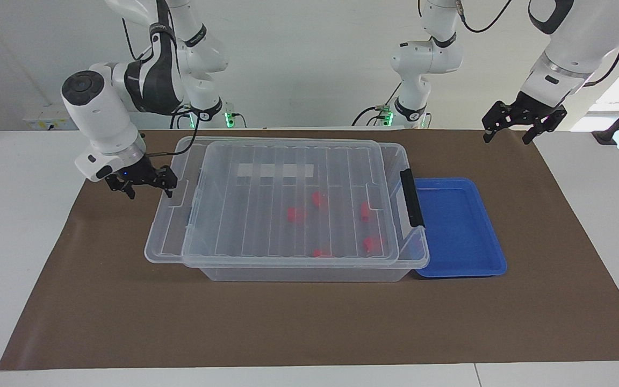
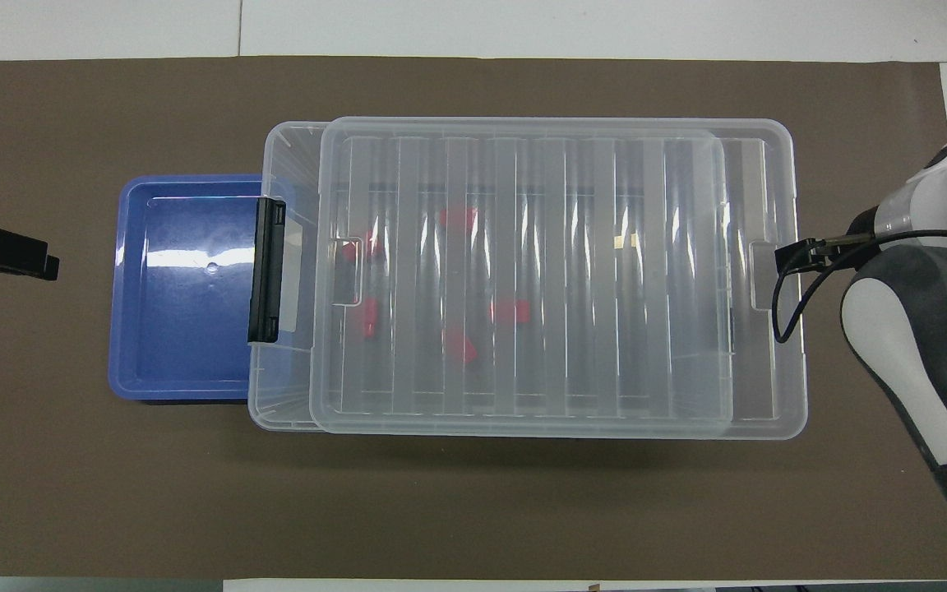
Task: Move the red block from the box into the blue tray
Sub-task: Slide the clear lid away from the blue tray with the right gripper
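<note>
Now the right arm is dragging the lid off the box

Standing here, I am watching the right gripper (image 1: 145, 183) held open at the edge of the ribbed clear lid (image 1: 266, 204) at the right arm's end of the box (image 1: 309, 271); the lid is overhanging that end and leaving a strip of the box uncovered beside its black latch handle (image 1: 411, 198), presumably so the contents can be reached. The red block (image 1: 364, 211) is lying inside the box under the lid, toward the latch end, among other small red pieces (image 1: 294, 214); which piece is the boxy one is my guess. The blue tray (image 1: 484, 266) is sitting against the latch end of the box, handy for a short carry. The left gripper (image 1: 522, 124) is waiting in the air past the tray from the box, fingers spread.
</note>
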{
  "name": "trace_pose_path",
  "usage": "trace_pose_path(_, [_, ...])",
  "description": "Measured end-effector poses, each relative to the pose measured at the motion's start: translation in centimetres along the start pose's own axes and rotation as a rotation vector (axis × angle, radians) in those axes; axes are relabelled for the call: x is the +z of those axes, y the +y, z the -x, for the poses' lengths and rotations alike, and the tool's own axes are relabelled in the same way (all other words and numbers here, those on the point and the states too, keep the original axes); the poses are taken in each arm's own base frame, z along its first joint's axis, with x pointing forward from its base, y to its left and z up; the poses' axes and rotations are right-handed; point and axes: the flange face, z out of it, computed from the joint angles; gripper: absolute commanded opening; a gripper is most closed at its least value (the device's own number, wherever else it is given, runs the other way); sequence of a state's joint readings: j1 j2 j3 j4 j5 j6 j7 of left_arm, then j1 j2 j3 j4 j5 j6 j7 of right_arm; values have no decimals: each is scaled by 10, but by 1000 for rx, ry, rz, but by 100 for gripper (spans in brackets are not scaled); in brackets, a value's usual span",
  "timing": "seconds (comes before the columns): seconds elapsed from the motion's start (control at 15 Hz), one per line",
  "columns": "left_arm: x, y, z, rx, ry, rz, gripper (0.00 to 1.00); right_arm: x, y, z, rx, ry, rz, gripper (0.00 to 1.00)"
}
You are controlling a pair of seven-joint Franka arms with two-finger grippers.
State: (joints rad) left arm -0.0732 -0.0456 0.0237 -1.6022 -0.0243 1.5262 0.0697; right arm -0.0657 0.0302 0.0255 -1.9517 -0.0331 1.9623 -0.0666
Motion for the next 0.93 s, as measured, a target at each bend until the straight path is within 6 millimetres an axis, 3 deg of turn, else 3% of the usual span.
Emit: trace_pose_path(0.93, [0,3,2,5,5,0,100,0,38,5,-33,-1,1,100])
